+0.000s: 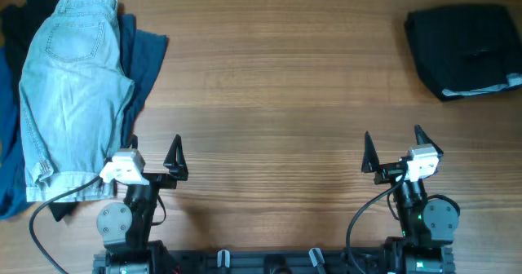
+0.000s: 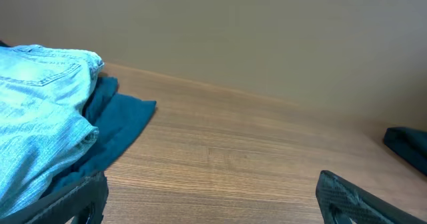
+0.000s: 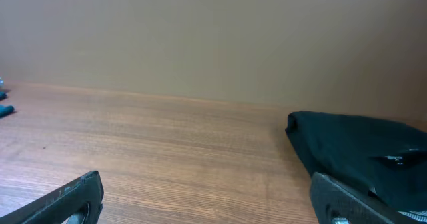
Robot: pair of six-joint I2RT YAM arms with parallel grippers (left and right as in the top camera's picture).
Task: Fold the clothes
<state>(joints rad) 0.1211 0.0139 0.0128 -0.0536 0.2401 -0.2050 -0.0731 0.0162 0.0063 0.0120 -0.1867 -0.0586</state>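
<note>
Currently my left gripper (image 1: 154,150) and right gripper (image 1: 393,145) both wide open, holding nothing, raised over bench (image 1: 277,86); denim shorts (image 1: 73,86) far left atop navy and black garments, black garment (image 1: 465,50) far right

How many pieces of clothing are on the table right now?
4: denim shorts at far left, a navy and a black garment under them, a black garment at far right. More may be hidden beneath the shorts.
</note>
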